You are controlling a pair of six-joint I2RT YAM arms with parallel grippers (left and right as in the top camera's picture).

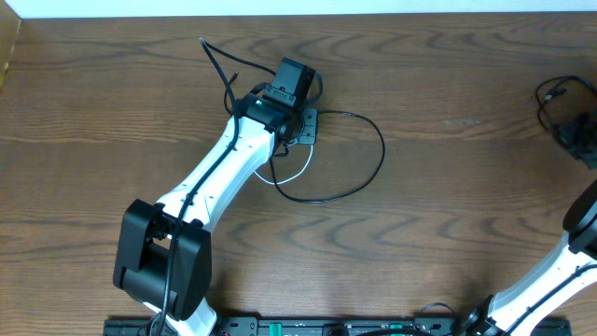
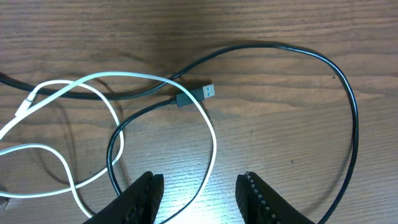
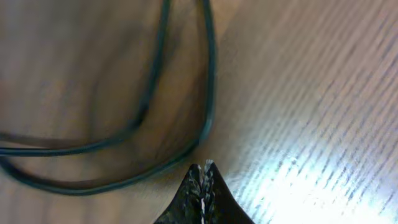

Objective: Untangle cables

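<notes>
1. Stage: early separation. The black cable [image 2: 280,43] and white cable [image 2: 214,140] lie loose on the wooden table [image 1: 448,233], left of centre. They are no longer bundled, but they cross at several points.
2. The white cable passes over the black one just beside the black cable's USB plug [image 2: 203,93].
3. Left gripper [image 2: 199,190]: fingers apart, well above the table and holding nothing. A stretch of white cable runs between them.
4. Right gripper [image 3: 205,180]: fingers pressed together at the far right, with nothing visibly pinched. Blurred dark cord loops [image 3: 212,74] lie just beyond its tip, and it cannot be told which cable they belong to.
5. Next move, as judged: close the left fingers on the white cable and draw it clear of the black loop, taking care not to drag the plug along.
</notes>
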